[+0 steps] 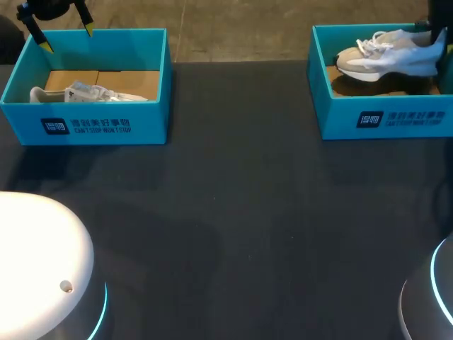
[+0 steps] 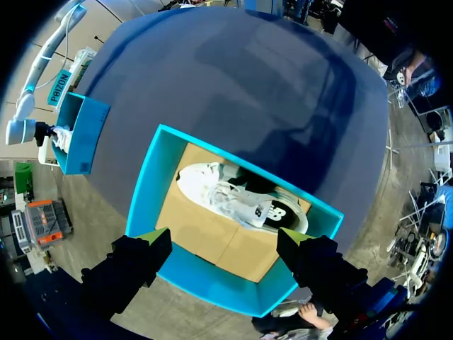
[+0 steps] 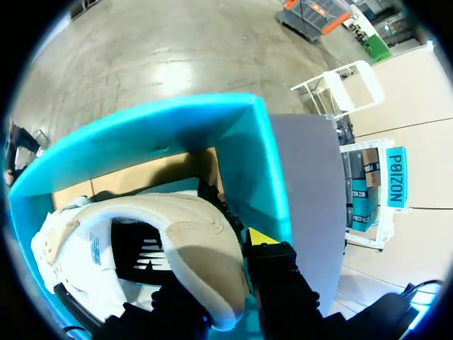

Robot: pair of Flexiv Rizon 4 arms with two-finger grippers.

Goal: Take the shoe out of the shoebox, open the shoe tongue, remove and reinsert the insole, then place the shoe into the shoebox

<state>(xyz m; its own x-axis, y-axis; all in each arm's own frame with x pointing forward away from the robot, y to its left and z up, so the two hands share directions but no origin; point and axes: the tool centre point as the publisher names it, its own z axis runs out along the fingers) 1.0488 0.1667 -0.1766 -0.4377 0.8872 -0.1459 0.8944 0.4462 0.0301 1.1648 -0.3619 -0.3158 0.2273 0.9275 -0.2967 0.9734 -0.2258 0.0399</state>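
On the dark table, a white shoe lies in the left shoebox under the wide-open, empty left gripper, while the right gripper clamps a second shoe by its heel, raised inside the right shoebox.

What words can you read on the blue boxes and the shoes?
left shoebox, front wall: dark logo, dark print, too blurred to read.
right shoebox, front wall: same, too blurred.
left shoe, side: dark logo mark, no readable words.
right shoe, side: faint mark, unreadable.
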